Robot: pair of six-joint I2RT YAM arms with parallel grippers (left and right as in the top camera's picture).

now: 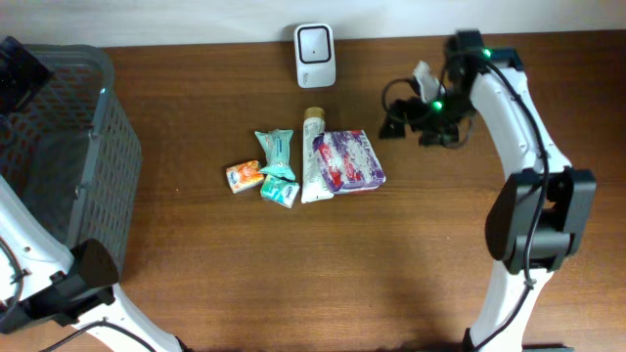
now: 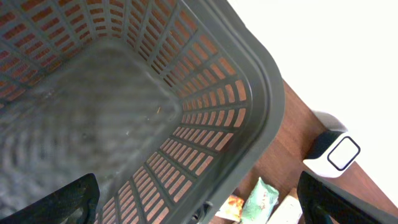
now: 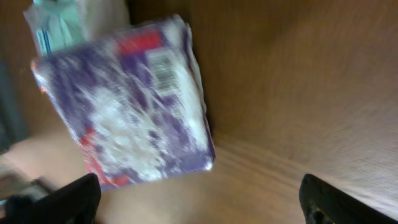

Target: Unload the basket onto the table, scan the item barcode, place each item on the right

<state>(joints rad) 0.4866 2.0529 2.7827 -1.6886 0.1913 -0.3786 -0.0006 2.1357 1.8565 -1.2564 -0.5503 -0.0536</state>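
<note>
Purple packet (image 1: pixel 347 161): flat on the table, 6 o'clock of scanner (image 1: pixel 315 55), barcode up, ungripped.
Right gripper (image 3: pixel 199 199): fingers apart, empty, at packet's 2 o'clock.
Left gripper (image 2: pixel 199 202): fingers apart, over basket (image 2: pixel 267 93).
Step, likely: picking an item. Next: grasp it, face its barcode to the scanner.

R gripper (image 3: pixel 199 200): bare table (image 3: pixel 298 93) btwn its fingers n off right, purple pack (image 3: pixel 137 106) blocks ahead-left. L gripper (image 2: pixel 199 200): basket rim (image 2: pixel 268 93) right under.

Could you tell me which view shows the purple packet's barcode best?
The right wrist view: the barcode shows close on the purple packet, though blurred. Overhead shows the packet small, no barcode discernible. Left wrist misses it.
</note>
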